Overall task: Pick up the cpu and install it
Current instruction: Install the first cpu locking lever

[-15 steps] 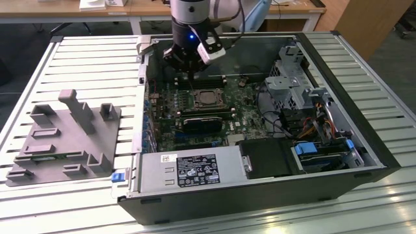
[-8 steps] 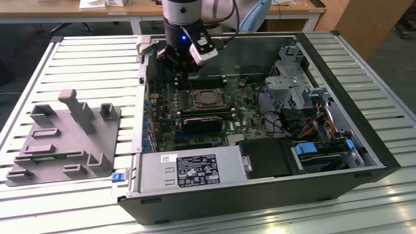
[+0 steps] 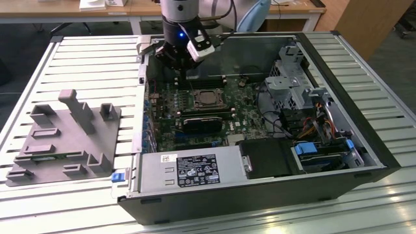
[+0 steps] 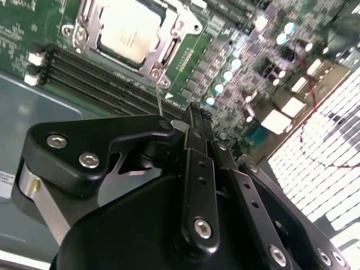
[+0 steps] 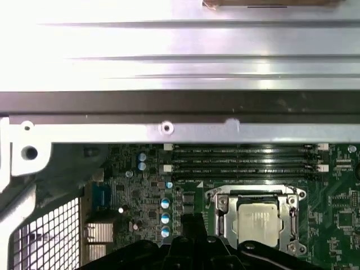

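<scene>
The cpu [image 3: 206, 99] lies flat inside the metal-framed socket of the green motherboard [image 3: 244, 105], its silver top facing up. Both wrist views show it seated there, in the second wrist view [image 4: 126, 28] and the first wrist view [image 5: 259, 224]. My gripper [image 4: 195, 111] hangs above the board's memory slots [image 4: 107, 84], just beyond the socket toward the case's back wall. Its black fingers [image 4: 191, 135] are pressed together with nothing between them. In the exterior view the gripper [image 3: 187, 73] sits under the arm's wrist, over the rear part of the open case.
The open computer case [image 3: 364, 141] lies on a slatted metal table. A grey plastic block with upright posts [image 3: 65, 141] stands at the exterior view's left. Inside the case are a power supply [image 3: 188, 170], a drive cage [image 3: 293, 83] and loose cables [image 3: 315, 126].
</scene>
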